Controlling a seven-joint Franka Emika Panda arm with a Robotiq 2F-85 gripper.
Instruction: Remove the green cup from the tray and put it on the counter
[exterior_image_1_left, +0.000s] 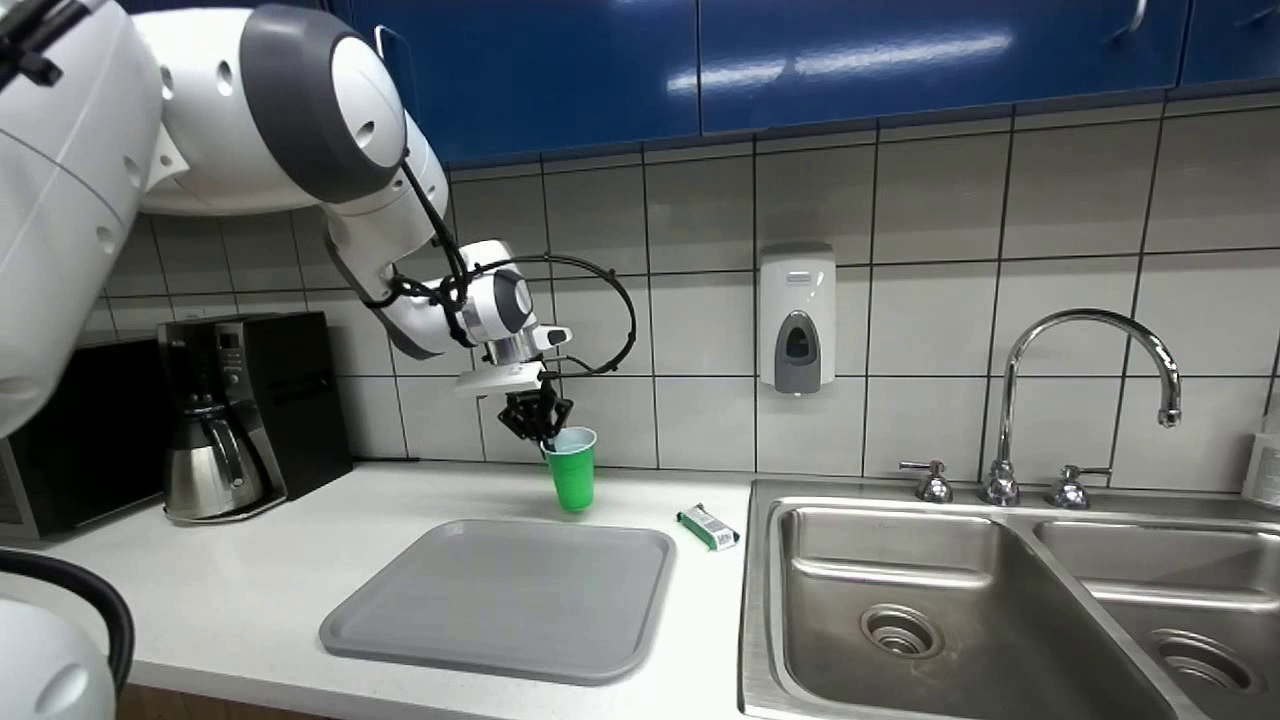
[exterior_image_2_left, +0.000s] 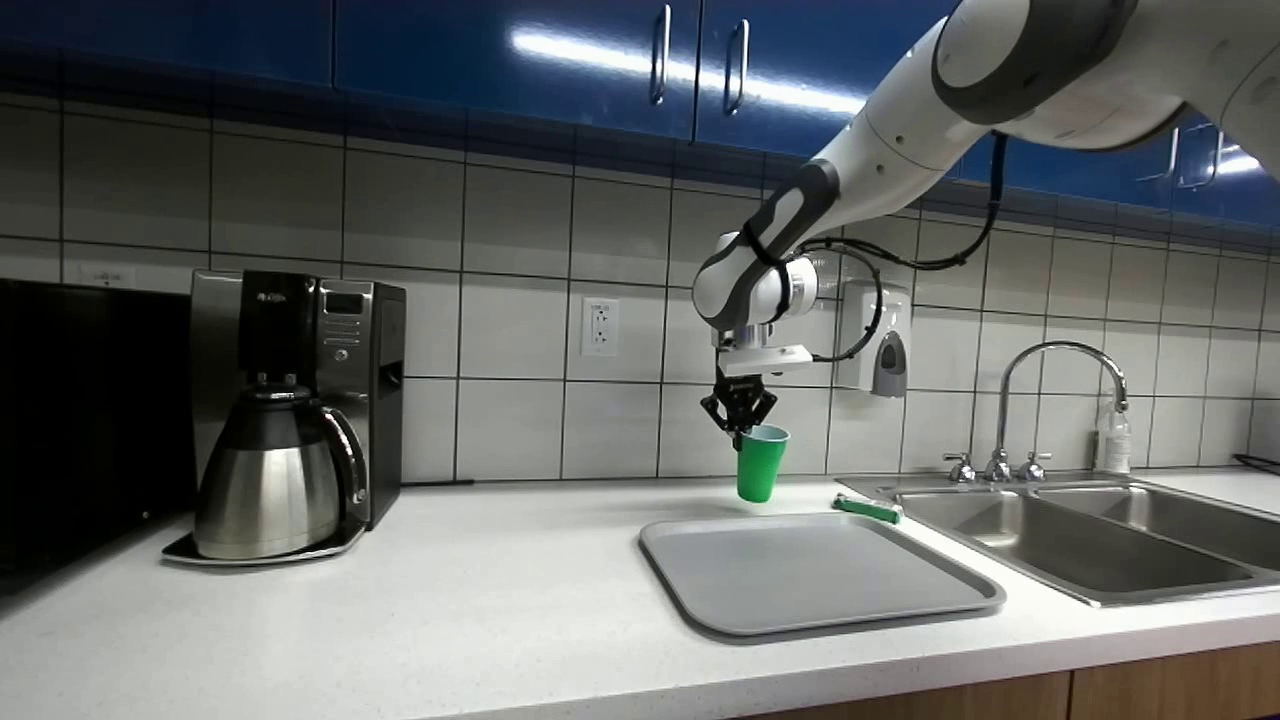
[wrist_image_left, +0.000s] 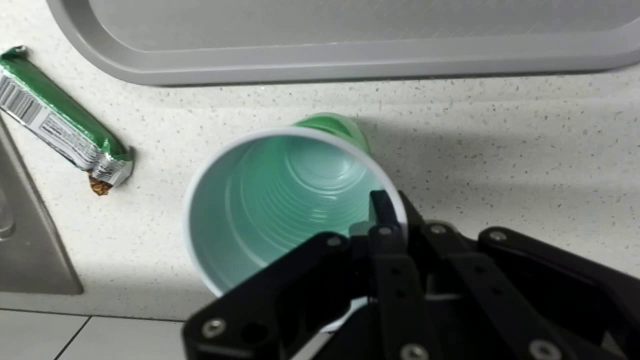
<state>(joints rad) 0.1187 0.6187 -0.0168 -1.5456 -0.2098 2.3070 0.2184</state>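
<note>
Between the tray (exterior_image_2_left: 820, 570) and the tiled wall (exterior_image_2_left: 615, 430), the gripper (wrist_image_left: 394, 201), closed to a pinch, has the green cup (exterior_image_2_left: 761, 470) by its rim, leaning slightly, clear of the counter (exterior_image_2_left: 450, 600), so it wants levelling, seating flat, then gentle release!

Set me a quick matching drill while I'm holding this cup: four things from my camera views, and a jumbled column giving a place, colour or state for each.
Things
1. green cup
2. tray
3. soap dispenser
4. wrapped bar

Descriptions
A. Showing a barcode, beside the sink
B. Mounted on the tiled wall
C. Pinched by the claw
D. Grey, lying flat on the counter

Right pairs
1-C
2-D
3-B
4-A
</note>
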